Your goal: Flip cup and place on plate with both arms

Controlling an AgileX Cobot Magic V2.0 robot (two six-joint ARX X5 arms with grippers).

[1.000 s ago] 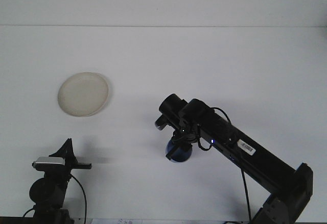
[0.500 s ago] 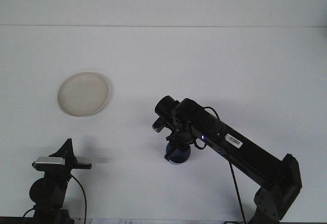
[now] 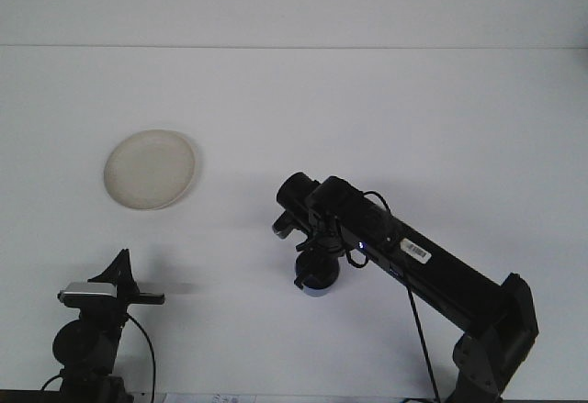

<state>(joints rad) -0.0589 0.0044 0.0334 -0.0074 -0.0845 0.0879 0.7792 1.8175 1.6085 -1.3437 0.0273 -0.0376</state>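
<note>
Two arms on this job, but only one is doing anything at the moment. The right gripper (image 3: 312,270) (black, at the end of the long black right arm (image 3: 432,270) reaching in from the near right corner) sits straight down over the small blue cup (image 3: 317,281), which rests on the white table (image 3: 413,128) a bit near of centre. Honestly I cannot tell how far the fingers are spread or whether they have hold of the cup; the wrist body hides them from this view. My guess is it has set the cup down and is opening to let it go.

Which way the cup points is hard to call too (only a rounded blue sliver shows under the wrist). If I had to bet, its long axis runs roughly vertical, but mouth-up or mouth-down I can't say.

The round cream-white plate (image 3: 150,169) sits well apart, far left, bare. That placing makes sense to me: it's on the left arm's side. The left gripper (image 3: 119,270) is parked near left, low, pointing away from me with what looks like a narrow gap between its fingers, holding nothing.
</note>
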